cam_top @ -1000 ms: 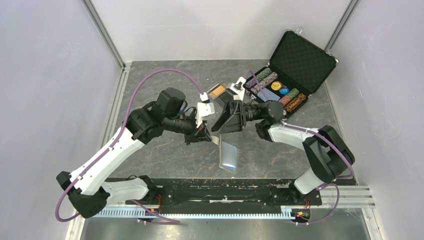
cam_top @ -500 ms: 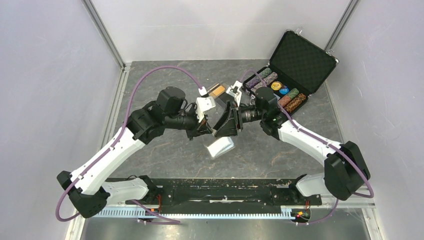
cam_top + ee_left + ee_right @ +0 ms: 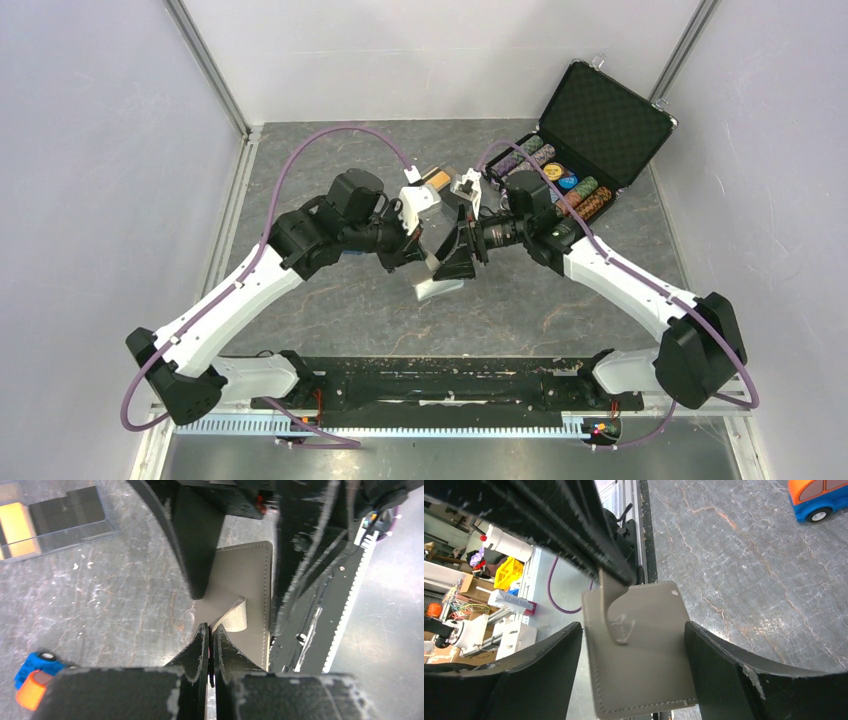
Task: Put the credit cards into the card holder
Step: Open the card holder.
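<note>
**Tabletop** (image 3: pixel 330 300): dark, marbled; carries the clear tray.

**Right hand** (image 3: pixel 633 627): fingers stand wide apart, one along each side edge of the card holder (image 3: pixel 644 670). Whether they press on it cannot be told.

**Left hand** (image 3: pixel 209 647): clenched on the holder's strap tab (image 3: pixel 235 617).

**Card holder**: mid-scene, raised off the tabletop between the two hands and tilted toward the near side. Flat, squarish, grey-taupe, with a stitched border and a small round snap near one corner.

**Clear tray** (image 3: pixel 436 182): just far of both hands.

**Credit cards** (image 3: pixel 70 512): lie flat in the tray, one orange and the others black. They sit on the far side, the holder on the near side. Both arms are about equally close, and the right hand is probably the freer one to fetch them.
</note>
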